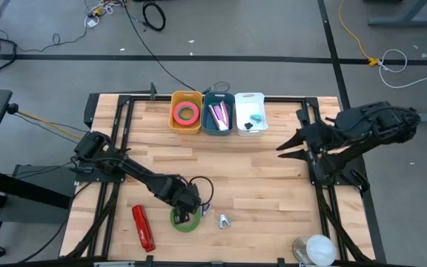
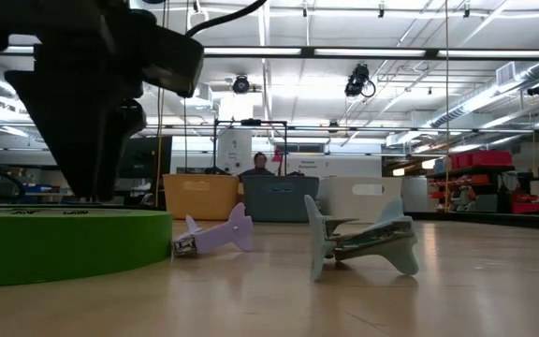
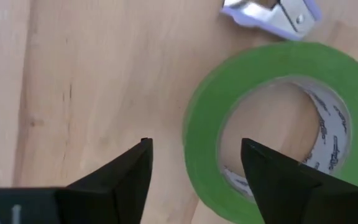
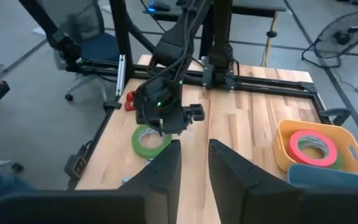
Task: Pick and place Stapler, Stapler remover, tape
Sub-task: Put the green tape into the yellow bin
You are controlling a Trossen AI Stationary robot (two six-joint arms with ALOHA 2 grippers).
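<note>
A green tape roll (image 1: pixel 186 219) lies flat near the table's near edge, also seen in the left wrist view (image 3: pixel 278 118) and the low view (image 2: pixel 64 241). My left gripper (image 3: pixel 194 165) hovers open over it, one finger outside the ring (image 3: pixel 129 171) and one over its hole (image 3: pixel 278 177); I see no touch. A red stapler (image 1: pixel 143 228) lies to the roll's left. A lavender staple remover (image 1: pixel 223 219) lies to its right. A pinkish-red roll (image 1: pixel 186 113) sits in the yellow bin. My right gripper (image 1: pixel 284 146) waits nearly closed at the right.
Yellow (image 1: pixel 175 122), teal (image 1: pixel 219 130) and white (image 1: pixel 249 100) bins stand in a row at the far edge. A grey-blue staple remover (image 2: pixel 363 243) shows in the low view. A white round thing (image 1: pixel 319 248) sits at the near right corner. Bare wood lies mid-table.
</note>
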